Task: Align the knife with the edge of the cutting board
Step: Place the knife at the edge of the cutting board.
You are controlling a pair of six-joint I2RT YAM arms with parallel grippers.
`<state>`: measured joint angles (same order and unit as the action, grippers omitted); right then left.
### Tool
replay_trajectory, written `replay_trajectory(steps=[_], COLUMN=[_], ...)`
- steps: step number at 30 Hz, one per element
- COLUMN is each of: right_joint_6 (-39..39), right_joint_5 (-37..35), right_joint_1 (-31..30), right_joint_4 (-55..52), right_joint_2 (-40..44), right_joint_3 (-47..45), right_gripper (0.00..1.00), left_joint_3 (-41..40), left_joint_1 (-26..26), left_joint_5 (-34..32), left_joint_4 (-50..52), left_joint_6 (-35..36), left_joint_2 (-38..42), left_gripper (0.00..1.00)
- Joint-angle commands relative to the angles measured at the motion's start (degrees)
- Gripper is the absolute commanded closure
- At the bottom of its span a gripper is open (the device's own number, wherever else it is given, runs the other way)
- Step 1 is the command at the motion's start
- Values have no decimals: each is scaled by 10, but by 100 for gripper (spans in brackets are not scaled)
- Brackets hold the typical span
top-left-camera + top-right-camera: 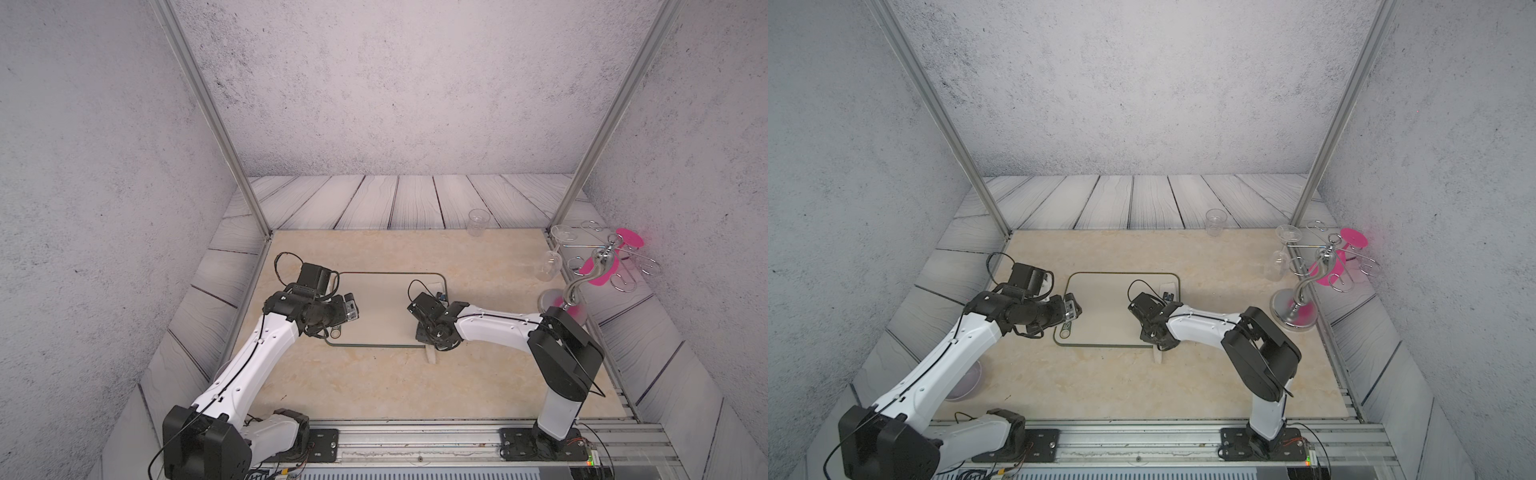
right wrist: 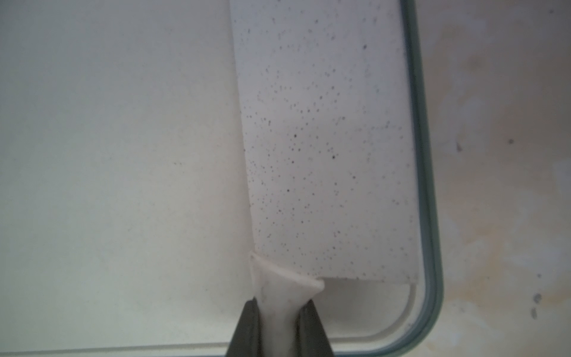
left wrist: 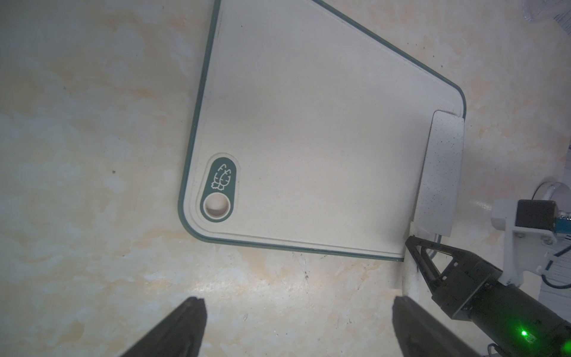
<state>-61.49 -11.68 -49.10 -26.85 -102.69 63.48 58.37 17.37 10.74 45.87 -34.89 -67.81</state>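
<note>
The cutting board (image 1: 382,309) (image 1: 1117,309) lies flat mid-table, beige with a thin dark green rim; its oval hole (image 3: 217,207) marks the near left corner. The knife (image 2: 327,139), pale and speckled, rests with its wide blade (image 3: 440,173) along the board's right short edge, close to the rim and nearly parallel to it. Its handle end (image 1: 430,355) sticks out past the board's near edge. My right gripper (image 2: 279,304) is shut on the knife handle just behind the blade. My left gripper (image 3: 298,304) is open and holds nothing; it hangs above bare tabletop just off the board's near long edge.
A clear plastic cup (image 1: 478,222) stands at the back of the table. A chrome glass rack (image 1: 582,282) with clear and pink stemmed glasses stands at the right edge. A pale pink bowl (image 1: 963,382) sits under the left arm. Aluminium posts flank the table.
</note>
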Motion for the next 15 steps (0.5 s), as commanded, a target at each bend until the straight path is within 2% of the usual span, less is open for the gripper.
replay_trajectory(steps=[1, 10, 15], right_joint_6=[5, 13, 11], right_joint_5=[-10, -1, -5], right_joint_1=[8, 11, 11], right_joint_4=[-10, -7, -15], right_joint_2=[8, 1, 2], right_joint_3=[-23, -18, -16], right_gripper=[84, 79, 57], left_joint_3=[12, 13, 13], left_joint_1=[-2, -2, -2], left_joint_5=[-3, 0, 1], left_joint_4=[-2, -3, -3], left_joint_6=[6, 5, 6], left_joint_2=[-5, -7, -7], left_gripper=[0, 0, 0])
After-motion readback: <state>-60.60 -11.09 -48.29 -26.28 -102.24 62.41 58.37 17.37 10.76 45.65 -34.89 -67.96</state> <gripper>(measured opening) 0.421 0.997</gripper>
